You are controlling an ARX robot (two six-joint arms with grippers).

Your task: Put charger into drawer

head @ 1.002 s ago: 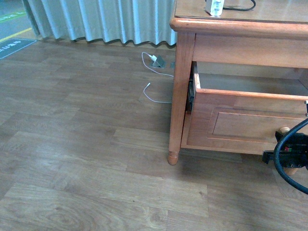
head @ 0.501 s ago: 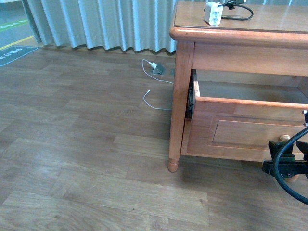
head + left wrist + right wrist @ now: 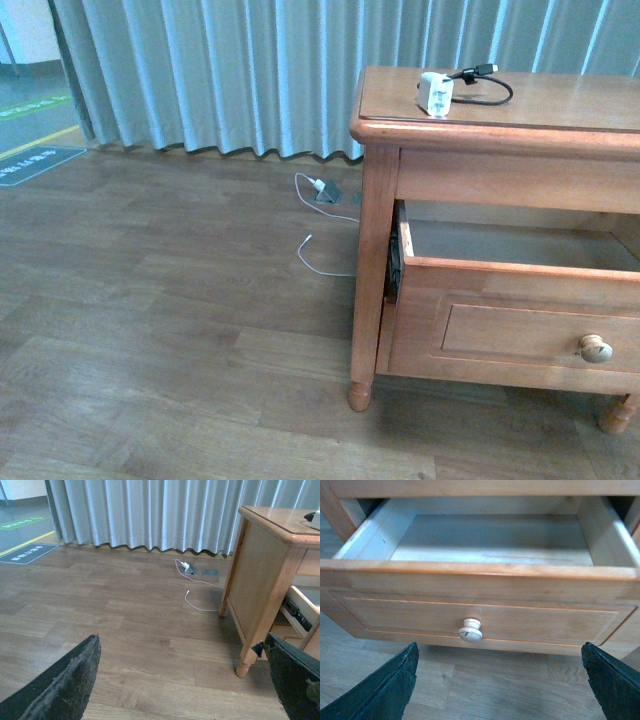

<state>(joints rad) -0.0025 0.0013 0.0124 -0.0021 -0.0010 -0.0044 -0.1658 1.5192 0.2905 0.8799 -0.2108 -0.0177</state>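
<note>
Charger point(image 3: 436, 93) near tabletop point(image 3: 570, 100) front edge | drawer point(image 3: 480, 300) pulled out, open-topped | left jaws apart | right jaws apart

Looks like a mock home room inside a test facility. Domestic side: honey-brown wooden bedside cabinet point(image 3: 480, 130), brown wood-plank floor point(image 3: 150, 330), pale grey pleated floor-length curtain point(image 3: 250, 75), white charger with thin white cable point(image 3: 318, 187) at a floor outlet. Facility side: blue floor sign with white lettering point(image 3: 35, 163), yellow floor line point(image 3: 40, 141), green floor strip point(image 3: 30, 104) past the curtain's edge.
</note>
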